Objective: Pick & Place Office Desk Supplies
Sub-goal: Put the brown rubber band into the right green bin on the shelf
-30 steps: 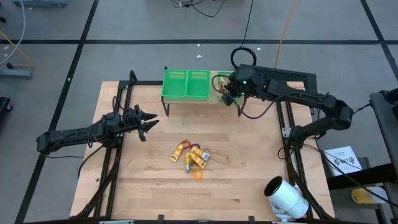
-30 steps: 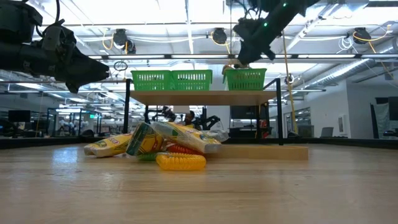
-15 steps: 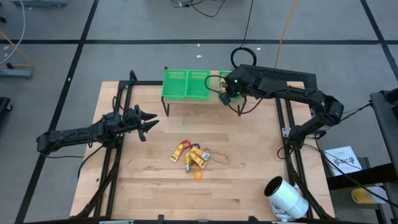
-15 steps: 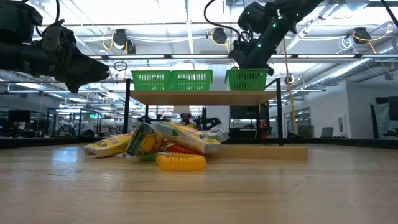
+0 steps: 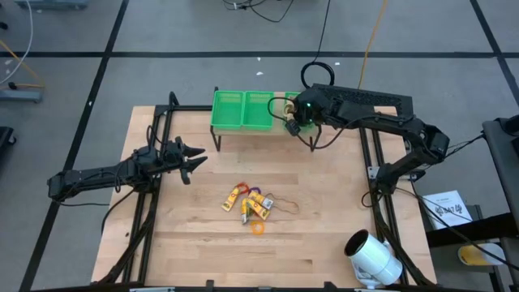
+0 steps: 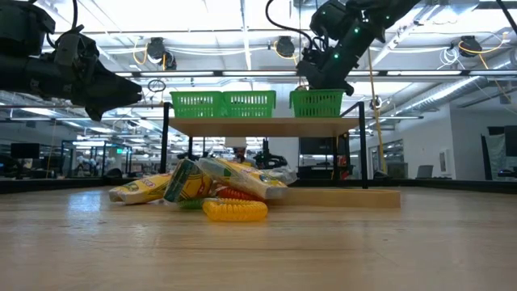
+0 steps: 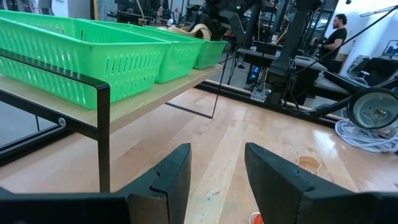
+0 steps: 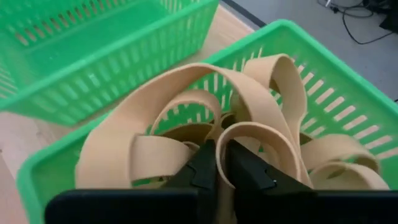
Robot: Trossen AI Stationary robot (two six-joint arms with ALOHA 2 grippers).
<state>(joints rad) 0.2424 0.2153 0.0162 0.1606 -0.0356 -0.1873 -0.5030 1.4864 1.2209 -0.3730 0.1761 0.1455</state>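
Overhead, right gripper nearly clenched among rubber bands; left gripper parted above wooden table.

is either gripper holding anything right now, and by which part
The right gripper pinches a tan rubber band by one strand of its loop, over the right-hand green basket. The left gripper is open and holds nothing.

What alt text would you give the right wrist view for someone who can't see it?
The right gripper, fingers nearly shut, pinches tan rubber bands over a green basket that already holds more loops. A second green basket sits beside it on a wooden shelf.
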